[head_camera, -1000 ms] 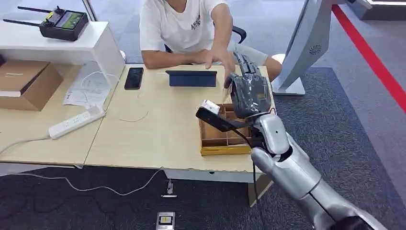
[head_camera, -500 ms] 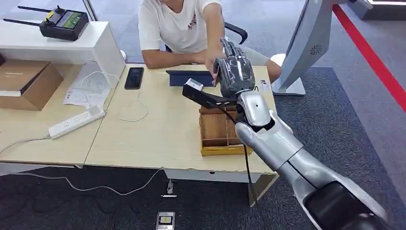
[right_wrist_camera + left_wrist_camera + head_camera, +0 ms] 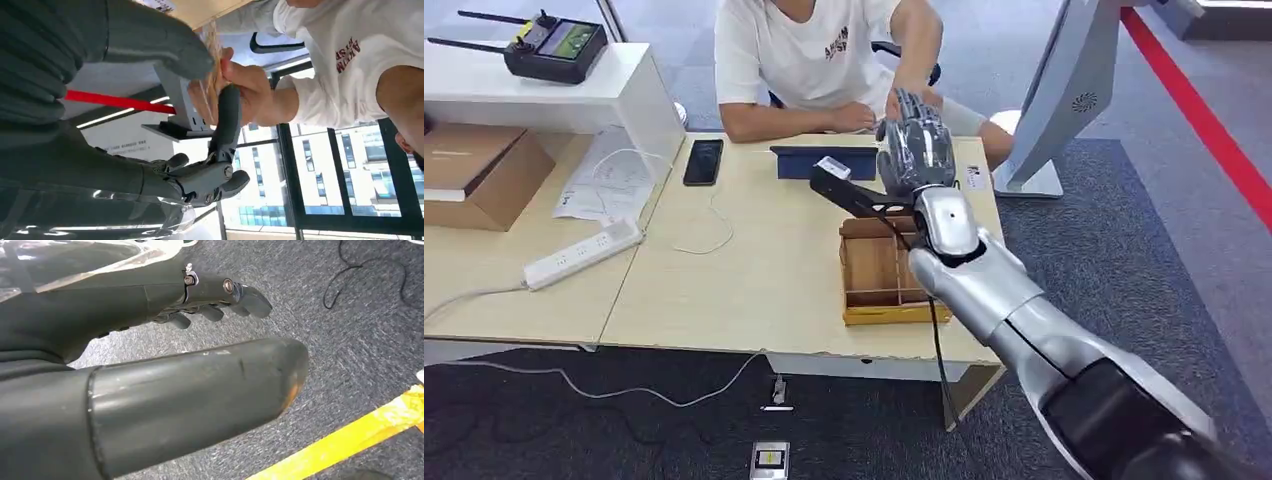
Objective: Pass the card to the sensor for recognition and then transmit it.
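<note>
My right hand (image 3: pixel 914 150) is raised above the far edge of the desk, beyond the wooden tray (image 3: pixel 879 272). In the right wrist view a thin tan card (image 3: pixel 215 55) shows edge-on, pinched between my thumb (image 3: pixel 150 40) and a dark finger (image 3: pixel 227 117). A person's hand (image 3: pixel 245 92) grips the same card from the other side. That person (image 3: pixel 809 55), in a white T-shirt, sits behind the desk with an arm stretched toward my hand. A dark blue flat sensor (image 3: pixel 824 163) lies just left of my hand. My left hand (image 3: pixel 215 295) hangs above grey carpet, holding nothing, fingers apart.
On the desk (image 3: pixel 754 270) lie a black phone (image 3: pixel 703 162), papers, a white power strip (image 3: pixel 584 253) and a cardboard box (image 3: pixel 474 175). A white kiosk stand (image 3: pixel 1064 100) rises at the right. A shelf at the left carries a remote controller (image 3: pixel 554 45).
My right hand has moved away from me toward the person. The person's arm has lifted to meet it.
</note>
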`<state>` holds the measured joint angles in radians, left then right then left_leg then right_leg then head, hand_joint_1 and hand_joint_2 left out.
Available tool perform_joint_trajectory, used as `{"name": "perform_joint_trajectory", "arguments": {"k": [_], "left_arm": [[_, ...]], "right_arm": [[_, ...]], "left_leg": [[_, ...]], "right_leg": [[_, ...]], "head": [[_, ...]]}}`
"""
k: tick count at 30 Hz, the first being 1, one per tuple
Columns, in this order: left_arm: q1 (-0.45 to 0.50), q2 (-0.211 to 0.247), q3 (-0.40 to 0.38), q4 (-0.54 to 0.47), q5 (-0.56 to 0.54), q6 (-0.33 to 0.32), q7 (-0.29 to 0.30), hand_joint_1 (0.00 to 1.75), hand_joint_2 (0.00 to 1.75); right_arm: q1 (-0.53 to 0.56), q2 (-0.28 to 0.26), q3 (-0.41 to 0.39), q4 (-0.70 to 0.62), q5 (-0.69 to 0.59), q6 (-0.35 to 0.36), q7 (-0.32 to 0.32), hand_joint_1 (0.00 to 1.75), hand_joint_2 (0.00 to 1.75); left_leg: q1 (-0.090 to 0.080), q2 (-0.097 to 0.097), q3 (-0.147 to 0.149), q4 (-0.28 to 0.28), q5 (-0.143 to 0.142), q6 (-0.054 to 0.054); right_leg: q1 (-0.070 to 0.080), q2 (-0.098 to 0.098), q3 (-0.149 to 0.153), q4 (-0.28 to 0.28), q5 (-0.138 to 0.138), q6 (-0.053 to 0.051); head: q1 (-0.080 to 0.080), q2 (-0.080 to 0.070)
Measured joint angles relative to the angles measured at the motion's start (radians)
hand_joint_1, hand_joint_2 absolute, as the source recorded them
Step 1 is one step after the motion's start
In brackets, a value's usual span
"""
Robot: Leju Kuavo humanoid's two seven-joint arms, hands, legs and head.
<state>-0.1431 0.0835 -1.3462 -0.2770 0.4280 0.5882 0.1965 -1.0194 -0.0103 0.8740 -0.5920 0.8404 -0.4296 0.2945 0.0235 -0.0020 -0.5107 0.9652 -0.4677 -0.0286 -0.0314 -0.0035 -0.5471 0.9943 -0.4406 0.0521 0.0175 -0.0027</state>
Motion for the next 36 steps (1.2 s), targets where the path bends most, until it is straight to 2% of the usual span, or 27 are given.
{"name": "perform_joint_trajectory", "arguments": {"k": [4,5,12,18,22,26,27,31,36], "left_arm": [[0.001,0.000,0.000,0.000,0.000,0.000,0.002,0.00,0.00],[0.001,0.000,0.000,0.000,0.000,0.000,0.002,0.00,0.00],[0.003,0.000,0.000,0.000,-0.002,-0.001,0.003,0.00,0.00],[0.012,0.000,0.000,0.000,0.014,0.010,-0.004,0.00,0.00],[0.019,0.000,0.000,0.000,0.028,0.019,-0.008,0.00,0.00],[0.022,-0.001,0.002,0.000,0.045,0.023,-0.010,0.00,0.00],[0.022,-0.002,0.003,0.000,0.050,0.026,-0.010,0.00,0.00],[0.029,-0.003,0.005,0.000,0.070,0.034,-0.011,0.00,0.00],[0.037,-0.003,0.014,0.000,0.092,0.037,-0.011,0.00,0.00]], "right_arm": [[-0.005,0.009,0.006,0.024,-0.006,-0.007,-0.006,0.00,1.75],[-0.005,0.011,0.007,0.028,-0.012,-0.008,-0.008,0.00,0.00],[-0.007,0.020,0.008,0.056,-0.048,-0.035,-0.030,0.00,0.00],[-0.005,0.019,-0.004,0.061,-0.163,-0.176,-0.138,0.00,0.00],[-0.003,0.001,-0.027,0.006,-0.223,-0.244,-0.163,0.00,0.00],[0.011,-0.044,-0.064,-0.097,-0.172,-0.262,-0.148,0.00,0.00],[0.027,-0.066,-0.082,-0.144,-0.143,-0.264,-0.140,0.00,1.75],[0.123,-0.142,-0.205,-0.353,0.044,-0.274,-0.144,0.00,1.75],[0.284,-0.224,-0.394,-0.575,0.041,-0.277,-0.186,0.00,1.75]], "left_leg": [[0.000,0.000,0.000,0.000,0.000,0.000],[0.000,0.000,0.000,0.000,0.000,0.000],[0.000,0.000,0.001,0.000,0.000,0.000],[0.000,0.000,0.001,0.000,0.000,0.000],[0.000,0.000,0.001,0.000,0.000,0.000],[0.000,0.001,0.002,0.001,0.000,0.000],[0.000,0.000,0.002,0.001,0.000,0.000],[0.000,0.000,0.004,0.002,0.000,0.001],[0.000,0.001,0.005,0.002,-0.002,0.002]], "right_leg": [[0.000,0.000,0.000,0.000,0.000,0.000],[0.000,0.000,0.000,0.000,0.000,0.000],[0.000,0.000,0.001,0.000,0.001,0.000],[0.000,0.000,0.001,0.000,0.000,0.000],[0.000,0.000,0.000,0.000,0.000,0.000],[0.000,0.000,0.001,0.000,0.001,0.000],[0.000,0.000,0.002,0.000,0.001,0.000],[0.000,0.000,0.003,-0.001,0.000,0.000],[0.000,0.000,0.005,-0.001,0.000,0.001]], "head": [[0.000,0.000],[0.000,0.000],[0.000,0.000],[0.000,0.000],[0.000,0.000],[0.000,0.000],[0.001,0.000],[0.000,0.000],[0.000,0.000]]}}
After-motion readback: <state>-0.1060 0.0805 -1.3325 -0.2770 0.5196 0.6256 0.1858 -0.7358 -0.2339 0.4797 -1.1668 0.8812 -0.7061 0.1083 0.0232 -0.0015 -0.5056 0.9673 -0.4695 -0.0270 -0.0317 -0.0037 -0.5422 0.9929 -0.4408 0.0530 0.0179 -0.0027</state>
